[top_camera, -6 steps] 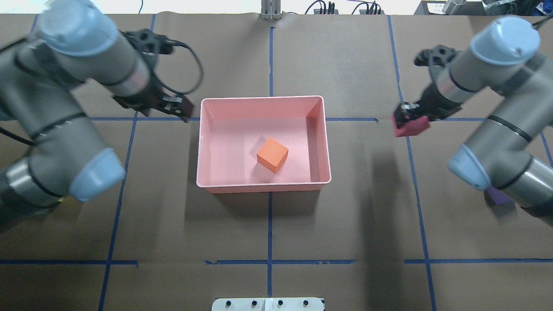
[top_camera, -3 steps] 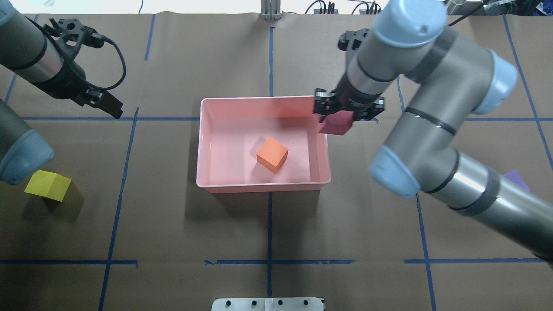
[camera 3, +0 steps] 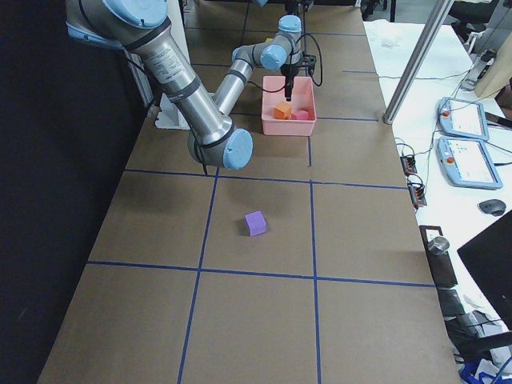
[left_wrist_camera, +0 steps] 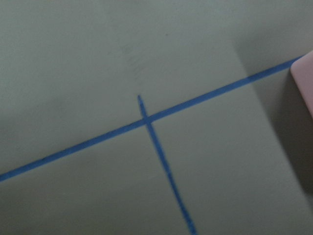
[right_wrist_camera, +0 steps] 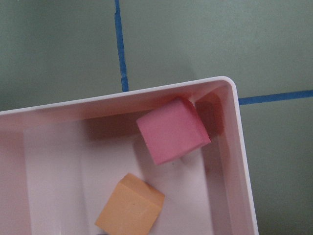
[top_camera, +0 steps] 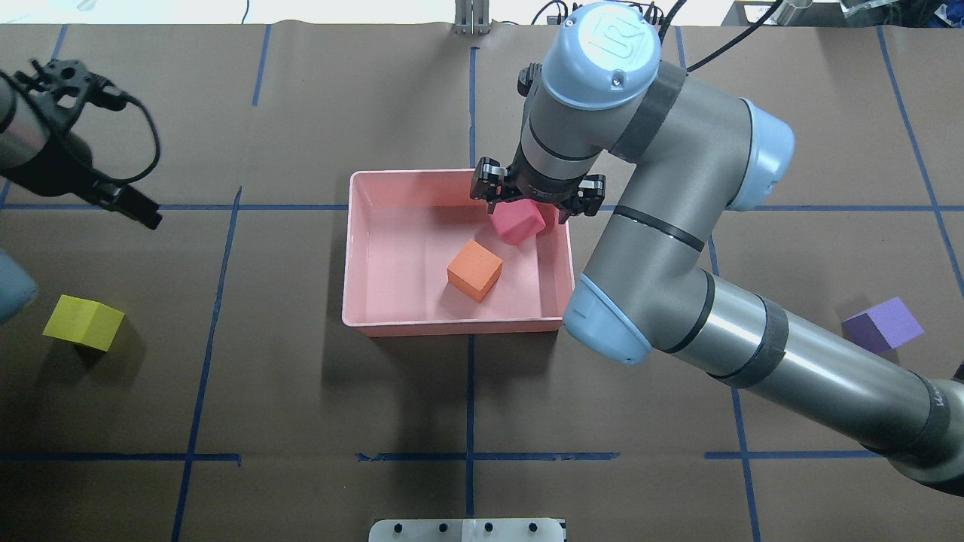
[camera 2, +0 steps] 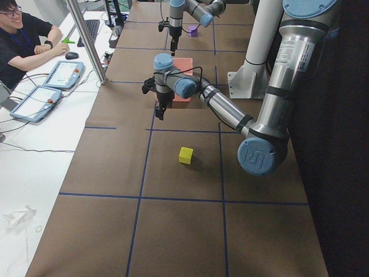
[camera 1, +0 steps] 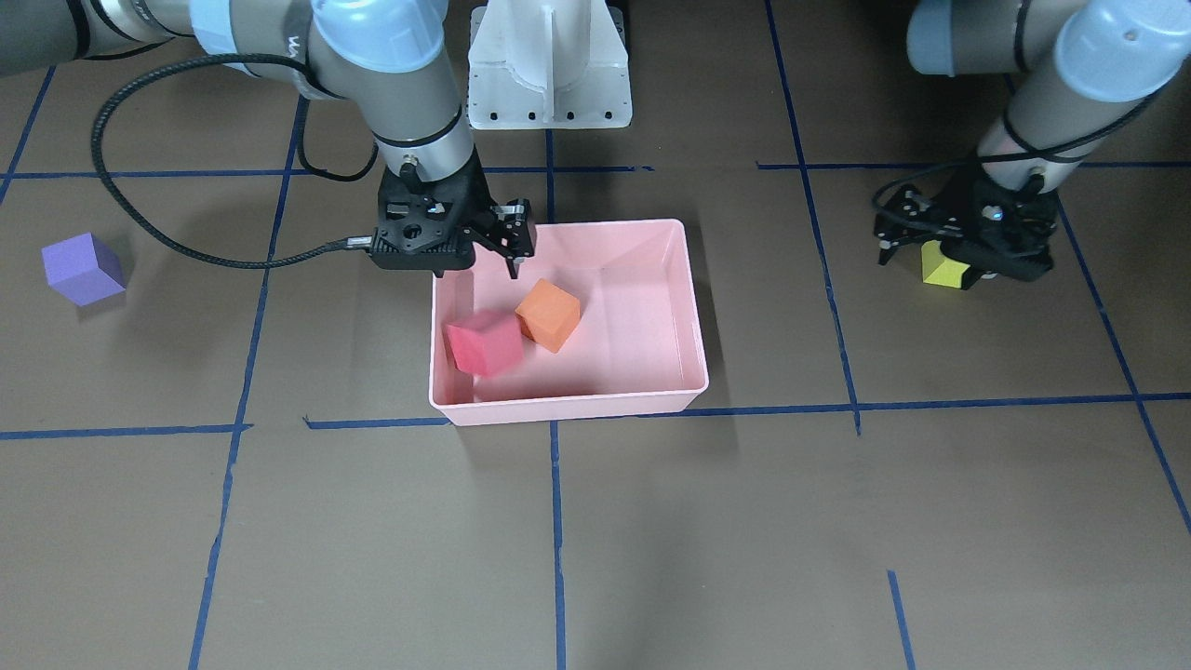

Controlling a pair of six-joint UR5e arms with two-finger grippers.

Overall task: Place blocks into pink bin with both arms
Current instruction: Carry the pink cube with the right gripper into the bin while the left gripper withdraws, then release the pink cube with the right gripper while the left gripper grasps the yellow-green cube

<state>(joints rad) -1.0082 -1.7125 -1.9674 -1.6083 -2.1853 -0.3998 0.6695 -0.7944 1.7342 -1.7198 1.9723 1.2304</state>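
The pink bin [top_camera: 452, 172] stands mid-table. The orange block [top_camera: 474, 269] and the red block [top_camera: 518, 220] lie inside it. The red one is near a corner [right_wrist_camera: 172, 129], next to the orange one [camera 1: 549, 314]. My right gripper [top_camera: 533, 203] hovers open and empty just above the red block [camera 1: 482, 342]. The yellow-green block [top_camera: 83, 322] sits on the table at the left. My left gripper [top_camera: 132, 205] is raised well above the table, farther back than that block, open and empty. The purple block [top_camera: 883, 325] sits at the far right, beside my right forearm.
The white pedestal base [camera 1: 549, 65] stands in front of the bin. Blue tape lines [top_camera: 470, 391] cross the brown table cover. A white plate [top_camera: 467, 531] lies at the table's edge. An operator [camera 2: 23, 34] sits beyond the table. The left wrist view shows tape and the bin's corner [left_wrist_camera: 305, 78].
My right arm swung in from the right with the red block, reached over the bin and let it go inside. My left arm drew away to the left, uncovering the yellow-green block.
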